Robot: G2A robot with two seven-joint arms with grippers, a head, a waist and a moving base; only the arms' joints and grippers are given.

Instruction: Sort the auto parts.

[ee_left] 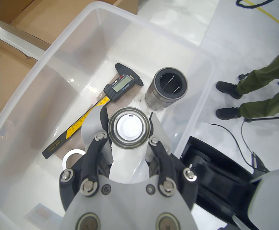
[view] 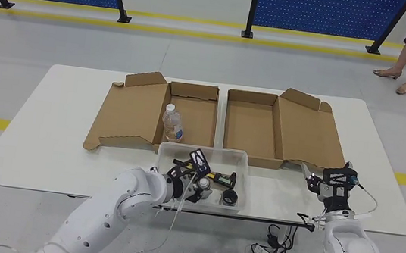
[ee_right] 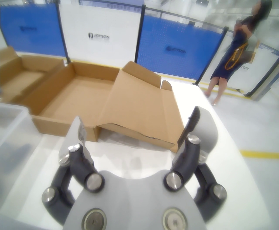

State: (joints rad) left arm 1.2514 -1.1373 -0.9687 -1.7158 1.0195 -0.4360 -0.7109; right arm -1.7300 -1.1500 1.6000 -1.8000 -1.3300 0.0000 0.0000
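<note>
My left gripper (ee_left: 128,118) is shut on a white spray can with a metal rim (ee_left: 129,128), held upright inside the clear plastic bin (ee_left: 202,71). On the bin floor lie a digital caliper (ee_left: 98,106), a metal linear bearing (ee_left: 166,88) and a white ring (ee_left: 73,158). In the top view the left gripper (view: 197,183) is over the bin (view: 204,152) near the table's front edge. My right gripper (ee_right: 137,128) stands open above the bare table at the front right (view: 331,182), facing the right cardboard box (ee_right: 76,95).
Two open cardboard boxes lie at the table's middle: the left box (view: 192,118) holds a plastic water bottle (view: 174,123), the right box (view: 252,129) holds nothing. Their lids (view: 313,132) fold outward. White table surface lies to either side.
</note>
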